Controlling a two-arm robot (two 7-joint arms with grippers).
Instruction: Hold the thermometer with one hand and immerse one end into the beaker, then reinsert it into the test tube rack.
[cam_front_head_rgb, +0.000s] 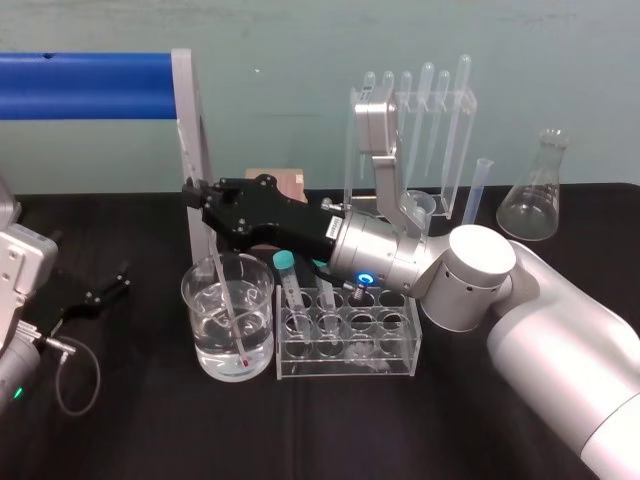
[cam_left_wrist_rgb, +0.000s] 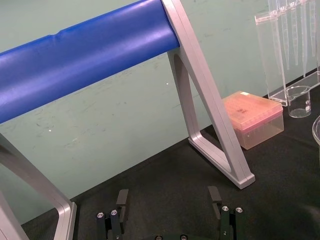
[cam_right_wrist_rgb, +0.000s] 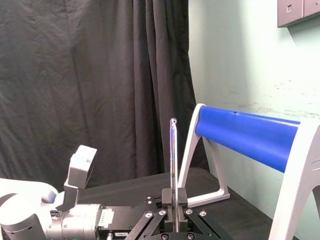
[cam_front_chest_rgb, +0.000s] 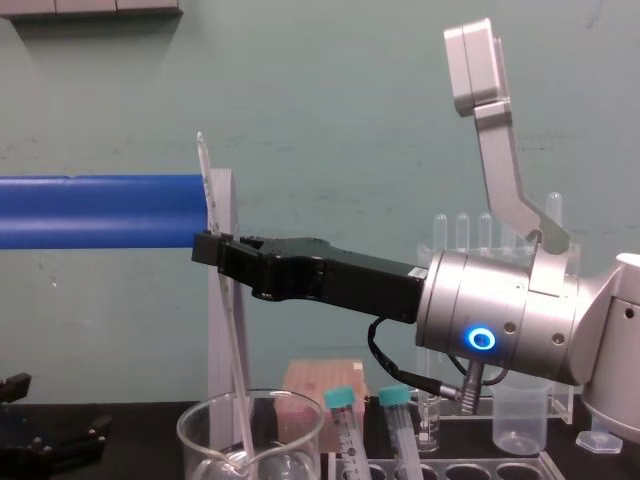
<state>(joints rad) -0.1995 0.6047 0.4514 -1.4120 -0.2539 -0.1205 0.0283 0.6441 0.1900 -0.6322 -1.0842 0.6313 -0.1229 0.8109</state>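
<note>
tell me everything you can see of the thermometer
The long, thin clear glass thermometer is a slim rod with a small red tip. It stands nearly upright, slightly tilted, with the red end low inside the wide clear glass beaker and the upper end sticking out free above the grip. The long black right hand is clamped on its upper part, above the beaker's rim.

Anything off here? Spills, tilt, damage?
Nothing stands out. The right gripper holds the thin clear glass thermometer, slightly tilted, its reddish tip in water in the wide clear glass beaker; no spill visible. A teal-capped tube leans in the pale translucent rack. Left gripper parked open, far left.
</note>
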